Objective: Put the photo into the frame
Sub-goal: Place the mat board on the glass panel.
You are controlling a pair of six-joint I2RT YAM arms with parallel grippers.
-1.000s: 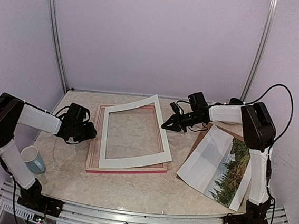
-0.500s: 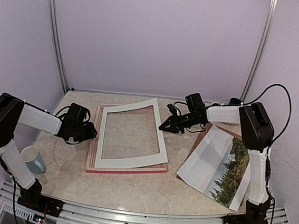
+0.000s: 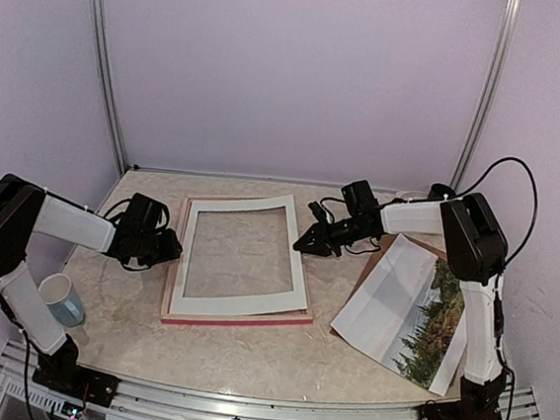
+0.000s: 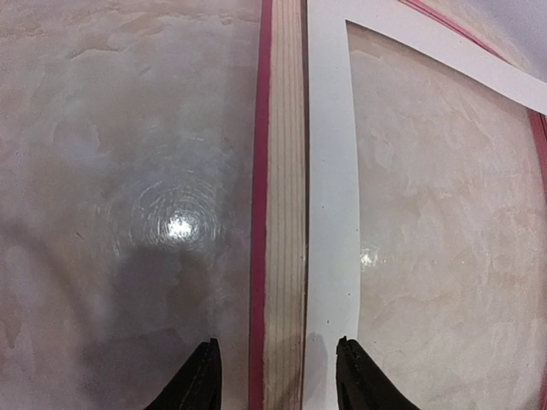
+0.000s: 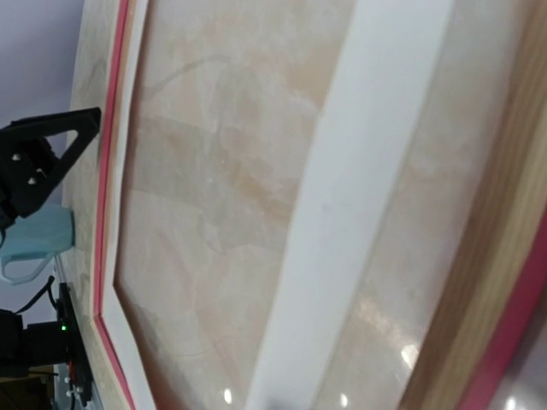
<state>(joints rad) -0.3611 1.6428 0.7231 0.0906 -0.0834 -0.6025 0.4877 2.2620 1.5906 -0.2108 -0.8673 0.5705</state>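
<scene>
On the table, in the top view, the frame (image 3: 240, 320) lies flat with its pale back upward, and the white mat (image 3: 298, 261) is only partly inside it, a little crooked, its right side still raised. The left gripper (image 3: 162, 248) is at the left rail of the frame. The right gripper (image 3: 317, 241) is just beside the right rail, and at this size I cannot tell whether its fingers are pressed together or apart. The photo (image 3: 433, 319) is well to the right of the frame, lying on a white sheet (image 3: 385, 300), and no gripper touches it. A cup (image 3: 61, 300) stands to the left of the frame, near the front. In the left wrist view, the two fingertips (image 4: 198, 380) are spread, with the left rail and the edge of the mat between them, and they seem to pinch nothing. In the right wrist view, the mat strip, the bare opening and the rails of the frame are seen, with the left gripper, part of the left arm and the cup beyond; its own fingers do not appear. I judge the task is at an early stage: the mat is still being set into the frame, and the photo must be picked up, laid in the frame, and probably covered.
</scene>
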